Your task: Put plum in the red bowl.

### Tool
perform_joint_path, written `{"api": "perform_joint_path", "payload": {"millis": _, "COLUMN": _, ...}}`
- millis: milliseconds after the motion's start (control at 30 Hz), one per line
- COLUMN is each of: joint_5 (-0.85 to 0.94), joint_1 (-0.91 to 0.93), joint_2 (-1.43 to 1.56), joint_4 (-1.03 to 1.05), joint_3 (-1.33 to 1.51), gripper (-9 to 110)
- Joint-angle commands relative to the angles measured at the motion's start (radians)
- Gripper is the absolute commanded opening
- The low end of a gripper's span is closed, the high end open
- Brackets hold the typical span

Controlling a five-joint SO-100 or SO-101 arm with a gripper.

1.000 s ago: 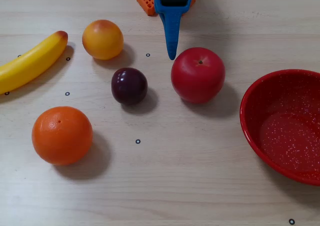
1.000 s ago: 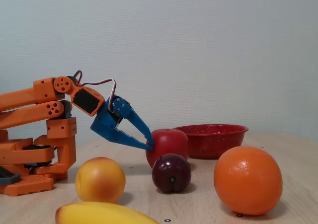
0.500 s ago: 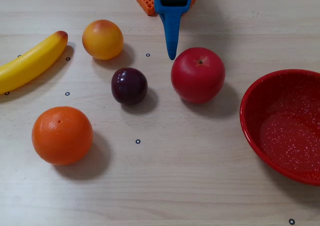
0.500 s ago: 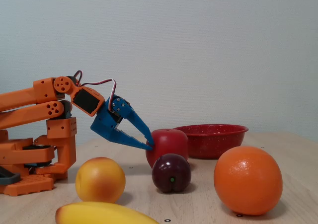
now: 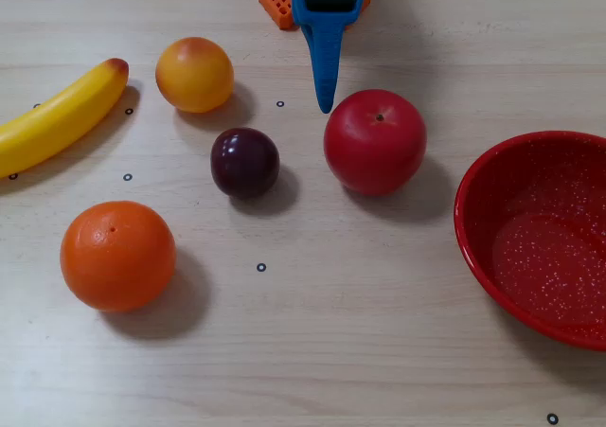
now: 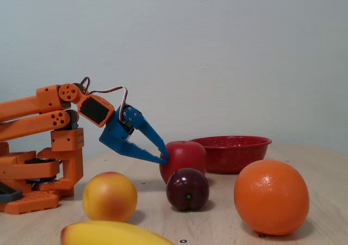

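Overhead view: plum on the wooden table, untouched, between a yellow-orange peach up-left and a red apple to the right, apart from both. Orange lower left, banana at the left edge. Red bowl at the right edge, empty, well apart from the plum. Blue gripper pointing down from the top edge, tip just beside the apple's upper left, holding nothing. Fixed view: orange arm reaching from the left, gripper shut with fingertips converging at the apple, plum in front of it, bowl behind.
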State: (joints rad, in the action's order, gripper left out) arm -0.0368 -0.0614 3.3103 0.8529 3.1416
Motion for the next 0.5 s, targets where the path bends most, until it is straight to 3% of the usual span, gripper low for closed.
{"api": "perform_joint_path", "payload": {"millis": 0, "joint_5": 0.049, "joint_1": -0.011, "joint_2": -0.003, "joint_4": 0.006, "joint_3": -0.038, "gripper": 0}}
{"api": "perform_joint_path", "payload": {"millis": 467, "joint_5": 0.120, "joint_1": -0.014, "joint_2": -0.097, "joint_4": 0.138, "joint_3": -0.247, "gripper": 0}}
